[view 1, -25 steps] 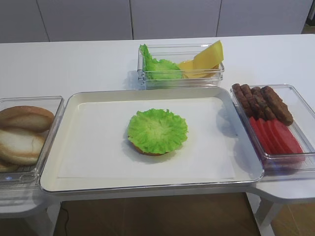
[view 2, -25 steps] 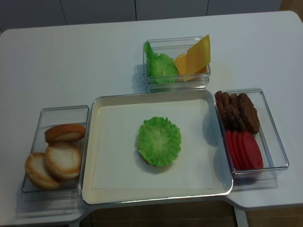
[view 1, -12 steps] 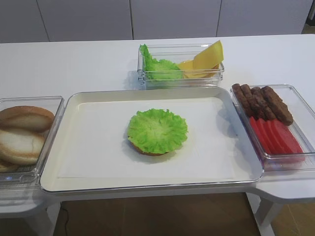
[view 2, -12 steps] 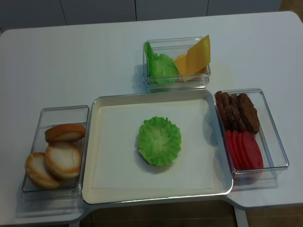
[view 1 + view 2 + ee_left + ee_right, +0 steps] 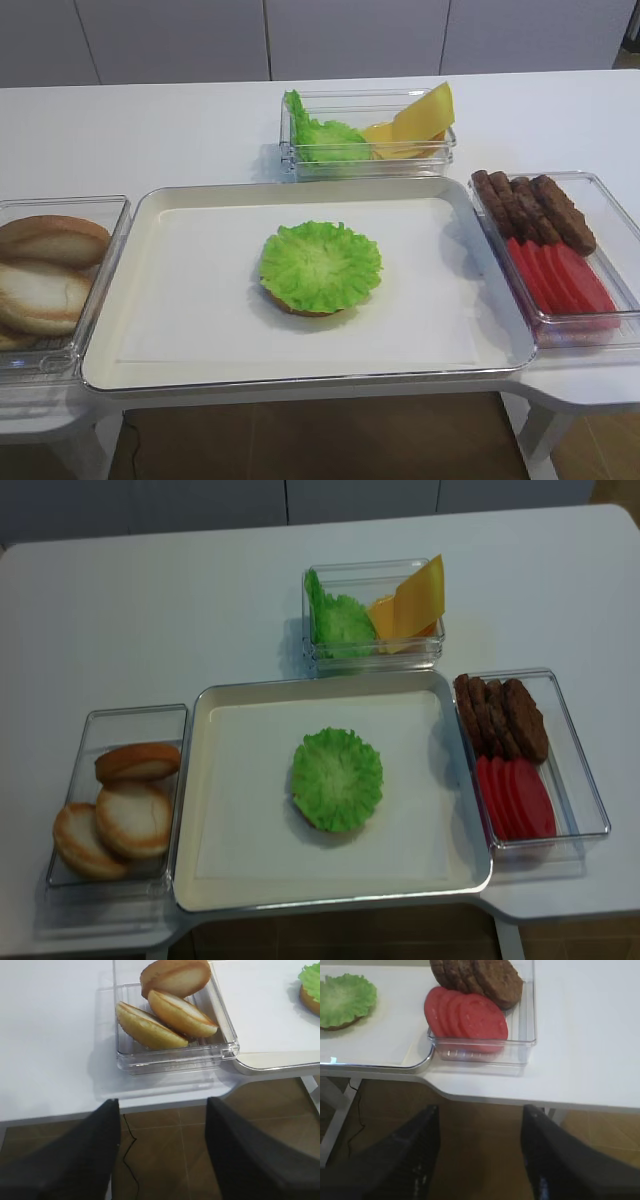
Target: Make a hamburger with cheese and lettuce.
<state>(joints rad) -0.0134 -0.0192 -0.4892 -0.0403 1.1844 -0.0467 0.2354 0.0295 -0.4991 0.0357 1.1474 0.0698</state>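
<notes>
A green lettuce leaf (image 5: 320,265) lies on a bun half (image 5: 300,306) in the middle of the white tray (image 5: 200,340); only the bun's brown rim shows. The pair also shows in the second high view (image 5: 337,778) and in the right wrist view (image 5: 342,1000). Yellow cheese slices (image 5: 420,118) lean in the clear back box (image 5: 290,160) beside more lettuce (image 5: 320,138). Three spare bun halves (image 5: 125,810) sit in the clear left box (image 5: 175,1060). My left gripper (image 5: 162,1125) and right gripper (image 5: 480,1130) are open and empty, below the table's front edge, out of both high views.
A clear box (image 5: 590,330) at the right holds brown patties (image 5: 535,205) and red slices (image 5: 555,275). The white table (image 5: 150,130) stretches behind the tray. Brown floor lies below the table's front edge.
</notes>
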